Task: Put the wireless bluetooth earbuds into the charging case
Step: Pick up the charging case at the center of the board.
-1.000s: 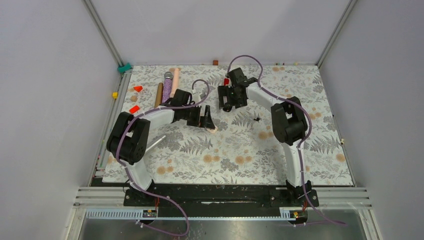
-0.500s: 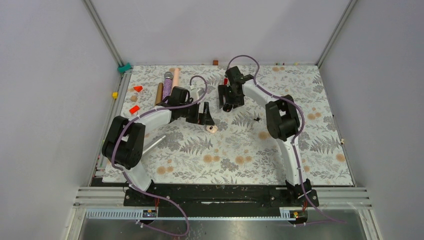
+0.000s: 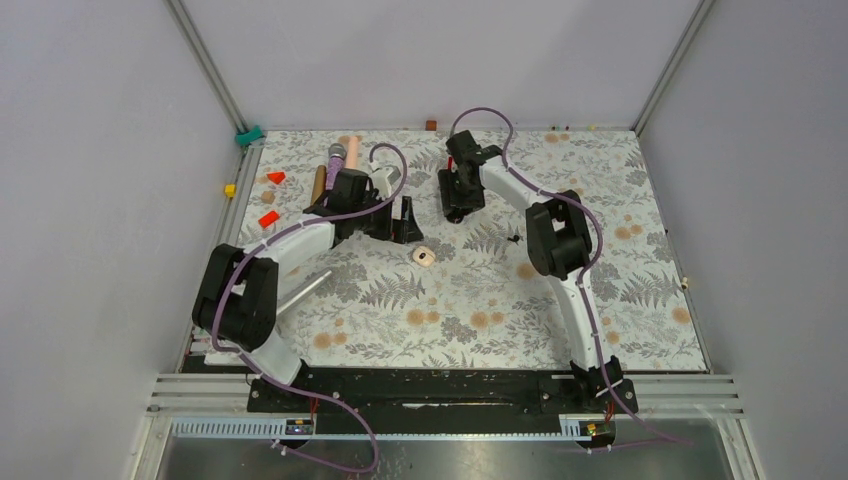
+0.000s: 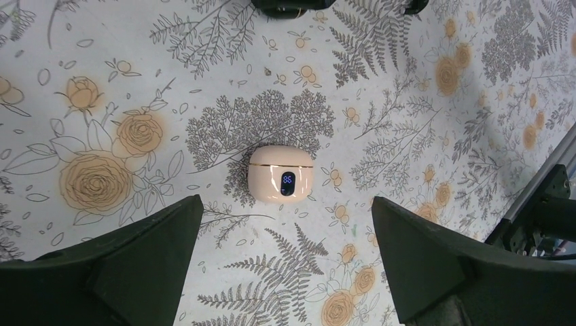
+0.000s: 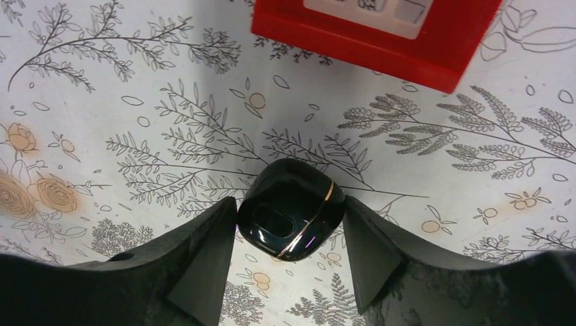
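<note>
A cream charging case (image 4: 280, 173), closed with a lit "85" display, lies on the floral mat (image 4: 102, 81); it also shows in the top view (image 3: 424, 256). My left gripper (image 4: 286, 219) is open and empty, hovering just short of it, to its back left in the top view (image 3: 406, 224). My right gripper (image 5: 289, 204) is closing on a closed glossy black charging case (image 5: 291, 209) with a gold seam, low over the mat (image 3: 455, 210). A tiny dark speck (image 3: 513, 239), perhaps a black earbud, lies right of it. The whitish earbuds are not visible.
A red block (image 5: 380, 34) sits just beyond the black case. At the back left lie a purple microphone (image 3: 336, 163), a pink cylinder (image 3: 350, 160), a brown cylinder (image 3: 317, 188) and red blocks (image 3: 268, 218). A metal rod (image 3: 310, 286) lies by the left arm.
My left gripper has drawn back and left off the cream case, which stays on the mat. My right gripper has shifted slightly towards the back left.
</note>
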Robot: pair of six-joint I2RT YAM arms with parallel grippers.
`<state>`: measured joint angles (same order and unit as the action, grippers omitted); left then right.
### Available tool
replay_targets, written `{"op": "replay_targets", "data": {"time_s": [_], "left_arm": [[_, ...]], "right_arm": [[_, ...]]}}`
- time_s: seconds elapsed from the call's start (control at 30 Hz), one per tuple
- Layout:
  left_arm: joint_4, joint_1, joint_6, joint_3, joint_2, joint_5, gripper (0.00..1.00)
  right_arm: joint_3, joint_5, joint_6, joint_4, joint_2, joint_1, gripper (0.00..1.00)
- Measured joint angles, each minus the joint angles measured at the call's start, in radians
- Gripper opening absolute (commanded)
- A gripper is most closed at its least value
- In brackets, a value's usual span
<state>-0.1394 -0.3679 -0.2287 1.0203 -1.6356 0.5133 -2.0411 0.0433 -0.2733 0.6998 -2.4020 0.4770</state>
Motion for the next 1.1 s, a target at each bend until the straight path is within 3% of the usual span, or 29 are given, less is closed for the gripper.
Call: {"op": "replay_targets", "data": {"time_s": [0.3, 0.4, 0.7, 0.9, 1.1], "left_arm": [[0.019, 0.006, 0.015, -0.016, 0.031, -0.017, 0.99], [0.032, 0.009, 0.019, -0.029, 0.031, -0.018, 0.99], [0.053, 0.041, -0.008, -0.035, 0.028, 0.032, 0.99], [0.033, 0.055, -0.013, -0.013, -0.005, 0.118, 0.99], [-0.024, 0.045, 0.007, 0.073, -0.021, 0.229, 0.98]], "right_arm": [[-0.033, 0.012, 0.077, 0.025, -0.017, 0.041, 0.61], [0.051, 0.058, 0.108, -0.01, 0.031, 0.051, 0.6], [0.602, 0.249, 0.285, -0.155, 0.521, 0.053, 0.58], [0.766, 0.356, 0.449, -0.25, 0.807, 0.06, 0.57], [0.902, 0.376, 0.666, -0.297, 0.953, 0.116, 0.58]]}}
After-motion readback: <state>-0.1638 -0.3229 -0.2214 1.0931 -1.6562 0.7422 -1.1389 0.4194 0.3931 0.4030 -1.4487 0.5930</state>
